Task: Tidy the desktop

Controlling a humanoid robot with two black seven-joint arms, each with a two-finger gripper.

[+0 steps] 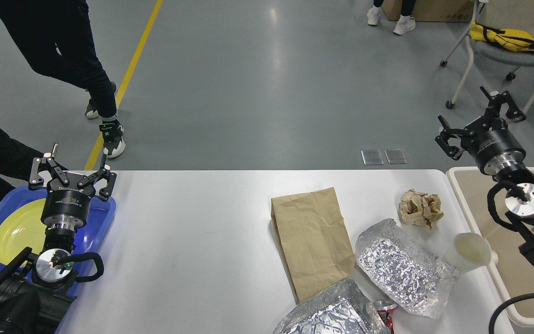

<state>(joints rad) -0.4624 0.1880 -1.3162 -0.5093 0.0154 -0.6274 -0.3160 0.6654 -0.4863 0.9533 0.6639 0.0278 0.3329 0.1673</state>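
1. My right gripper [480,123]: fingers spread wide, holding nothing, raised above the far corner of the beige bin [454,185].
2. My left gripper [70,175]: fingers likewise wide apart and empty, poised over the blue tray [104,218], which carries a yellow plate [16,229].
3. Desktop [193,241]: white, spanning the space between my two grippers; bare on the side toward my left gripper, cluttered toward my right one.
4. Crumpled paper ball [420,208]: below and inward of my right gripper, the nearest loose item to it, lying apart from the rest.
5. Paper cup [468,250]: below my right gripper, upright just beside the bin wall.
6. Foil bag [403,266]: inward of the cup, its edge close against the brown paper bag [311,243].
7. Second foil piece [327,313] and a red can [385,308]: nearest my body, partly cut off by the view's edge.
8. Handling note, my judgement: the paper ball suits a first pick. I should descend straight over it, close across its bulk, lift clear, then release over the bin. The cup may tip; grip across its wall.
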